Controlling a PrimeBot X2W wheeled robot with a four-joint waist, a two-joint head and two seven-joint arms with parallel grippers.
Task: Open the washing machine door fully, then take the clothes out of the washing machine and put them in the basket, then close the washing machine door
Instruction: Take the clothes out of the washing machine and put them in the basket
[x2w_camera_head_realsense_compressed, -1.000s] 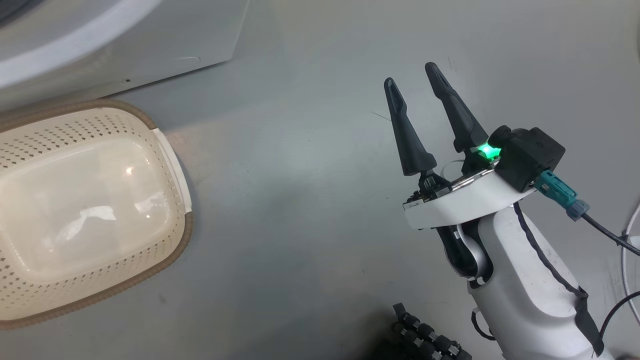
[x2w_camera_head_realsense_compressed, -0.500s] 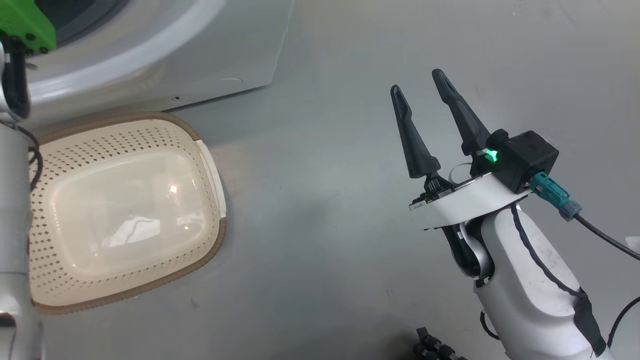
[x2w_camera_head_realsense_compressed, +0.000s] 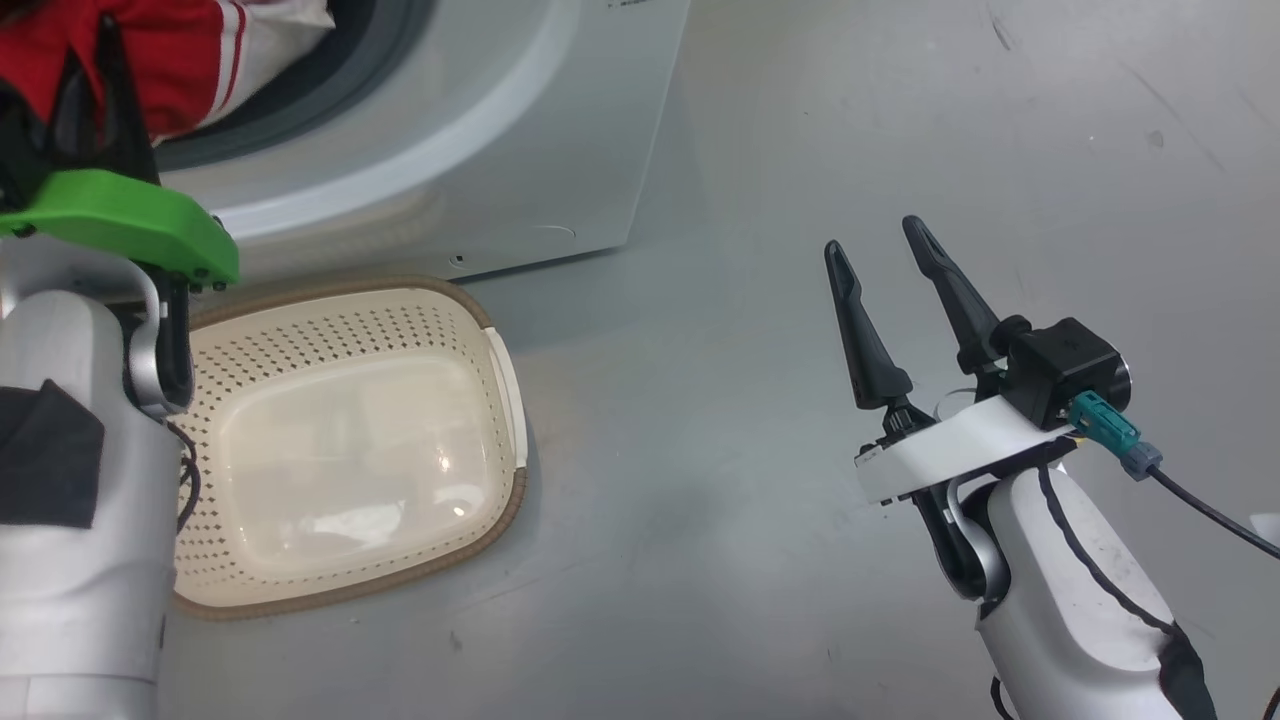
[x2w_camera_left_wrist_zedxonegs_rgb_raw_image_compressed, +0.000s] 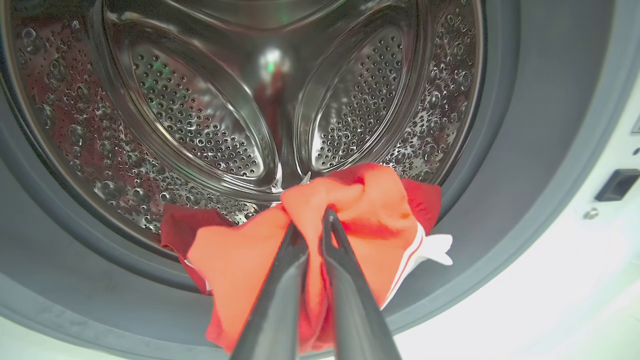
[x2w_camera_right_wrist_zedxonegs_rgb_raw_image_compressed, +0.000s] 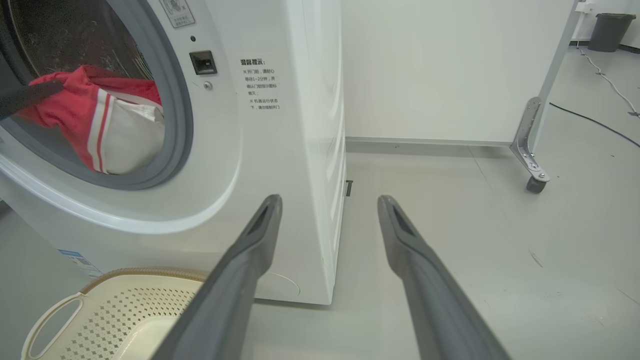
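Red clothes pinched at the drum mouth.
Head view: they sit upper left in the washing machine, with the basket below; the right gripper, lower right, is spread and holds nothing. Left wrist view: the left gripper is clamped on a central bunched fold, which looks limp, light and probably snag-prone. Right wrist view: cloth upper left, perhaps several garments.

**Floor**: smooth grey, glossy, with a few dark scuffs toward 1 o'clock in the head view.

Standing on it, head view:
- washing machine, white, at 11 o'clock
- basket, cream, perforated, brown-rimmed, upright at 8 o'clock, just beside the machine's base

Standing on it, right wrist view:
- wheeled white panel, its caster at 3 o'clock
- black cable, trailing at 2 o'clock
- dark bin, at 1 o'clock, well apart from the rest
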